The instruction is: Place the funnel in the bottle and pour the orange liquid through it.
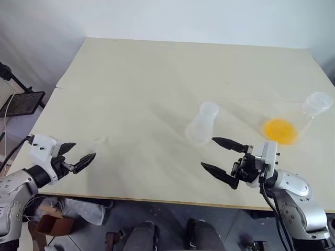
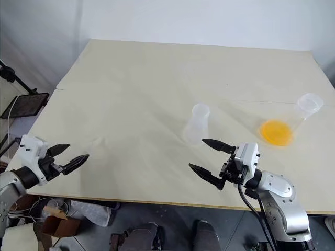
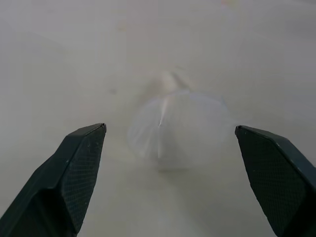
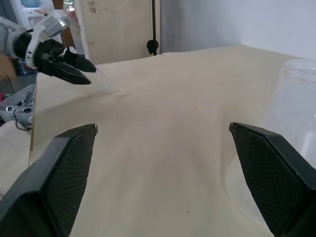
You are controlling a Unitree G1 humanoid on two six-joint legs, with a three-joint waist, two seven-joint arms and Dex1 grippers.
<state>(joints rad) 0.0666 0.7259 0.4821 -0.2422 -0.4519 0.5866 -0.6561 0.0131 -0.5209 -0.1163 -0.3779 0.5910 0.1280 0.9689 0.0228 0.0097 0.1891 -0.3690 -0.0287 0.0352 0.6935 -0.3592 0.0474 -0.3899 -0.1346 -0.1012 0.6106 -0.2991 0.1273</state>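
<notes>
Counter (image 1: 157, 78): pale cream top, carrying all the glassware.

Left hand (image 1: 76, 156) is hovering over the counter's near-left corner, fingers spread wide, grasping nothing. Left wrist view: funnel (image 3: 175, 126) is lying on its side on the counter just ahead of the spread fingers (image 3: 74, 173), flared rim toward the cam, not touching either one. In the head views it is showing only as a faint smudge just beyond that hand, near the front edge; hard to make out there.

Right hand (image 1: 220, 154) is hanging by the near edge, right of centre, fingers also released wide, nothing between them.

Bottle (image 1: 201, 124) is standing upright approx. mid-counter, just beyond the right hand's tips, apart from them. Right wrist view is showing its clear wall close beside one finger; contact: cannot tell.

Flask (image 1: 301, 117), larger, long neck, is standing upright near the right edge, mouth up. Orange liquid (image 1: 280, 130) is pooling as a round patch in its wide base.
</notes>
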